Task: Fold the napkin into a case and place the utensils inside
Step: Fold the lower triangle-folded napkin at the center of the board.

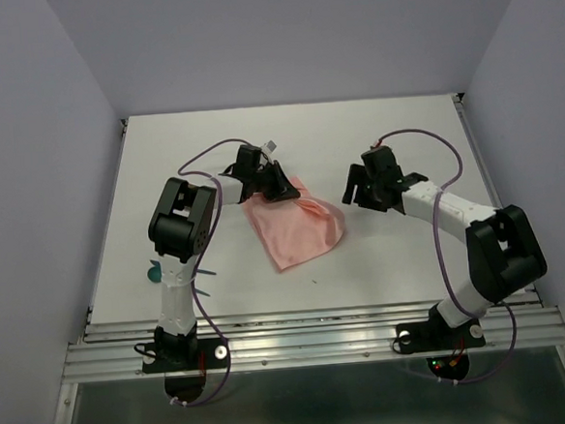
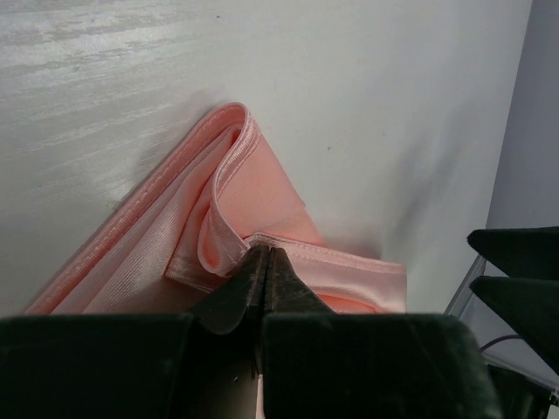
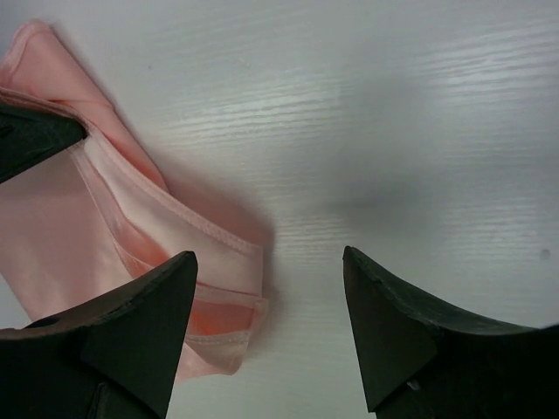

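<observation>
The napkin [image 1: 301, 232] lies folded over in loose layers near the middle of the worktop [image 1: 403, 126]. It is not yet a narrow case. In the top view its longer run is judged to go from about 11 o'clock to 5 o'clock, though the outline is close to a diamond.

Its far corner is pinched by the left gripper [image 1: 266, 186]. In the left wrist view that gripper [image 2: 265, 257] is seen closed on a hemmed edge, with most of the cloth [image 2: 262, 192] spreading away toward 7 to 8 o'clock. From this pinch the body of the cloth trails toward 5 o'clock in the top view.

The right gripper [image 1: 357, 193] is held with its jaws wide apart and nothing between them. It stands just beside the napkin's right edge, and the cloth lies at about 8 o'clock from it. In its own view [image 3: 269, 257] the layered hem [image 3: 175, 253] is seen at 9 o'clock, next to one finger, with bare worktop between the jaws. The free right-hand edge is therefore judged nearer to the right arm.

The cloth is salmon pink, plain, soft and creased, with stitched hems showing at the folds.

The utensils [image 1: 154, 273] lie well apart at 8 o'clock from the napkin, partly hidden behind the left arm.
</observation>
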{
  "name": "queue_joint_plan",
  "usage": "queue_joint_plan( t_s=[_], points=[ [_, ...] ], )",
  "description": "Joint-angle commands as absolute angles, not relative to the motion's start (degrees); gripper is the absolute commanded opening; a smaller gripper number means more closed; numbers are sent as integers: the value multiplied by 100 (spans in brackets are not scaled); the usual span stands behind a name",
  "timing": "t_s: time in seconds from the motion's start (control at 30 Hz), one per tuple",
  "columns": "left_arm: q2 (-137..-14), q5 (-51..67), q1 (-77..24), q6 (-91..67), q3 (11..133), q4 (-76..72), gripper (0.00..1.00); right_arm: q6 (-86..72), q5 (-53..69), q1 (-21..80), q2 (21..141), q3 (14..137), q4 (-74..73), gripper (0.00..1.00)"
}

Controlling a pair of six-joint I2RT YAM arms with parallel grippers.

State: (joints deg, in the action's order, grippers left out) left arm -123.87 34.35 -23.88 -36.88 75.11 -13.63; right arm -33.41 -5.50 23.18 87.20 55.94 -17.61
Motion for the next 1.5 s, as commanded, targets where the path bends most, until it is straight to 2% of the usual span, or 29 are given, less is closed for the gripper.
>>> queue_joint_plan(
  t_s=[0.0, 0.1, 0.3, 0.6, 0.93, 1.47],
  points=[
    [-12858, 2716, -2373, -3261, 7321, -404, 5, -3367, 1027, 2058, 9394, 5774, -1099, 73],
    [-12850, 2681, -2373, -3234, 7339, -343, 5, -3419, 1283, 1855, 9711, 5827, -695, 71],
    [-12806, 2602, -2373, -3173, 7383, -237, 5, -3366, 1511, 1854, 10511, 6257, -607, 45],
    [-12806, 2584, -2373, -3173, 7392, -220, 5, -3454, 2635, 1854, 10293, 5872, -335, 29],
    [-12823, 2566, -2373, -3182, 7400, -220, 5, -3524, 3770, 1854, 9739, 5353, -272, 29],
    [-12876, 2584, -2382, -3208, 7418, -237, 5, -3252, 4008, 1907, 9545, 5229, -439, 29]
  ],
)
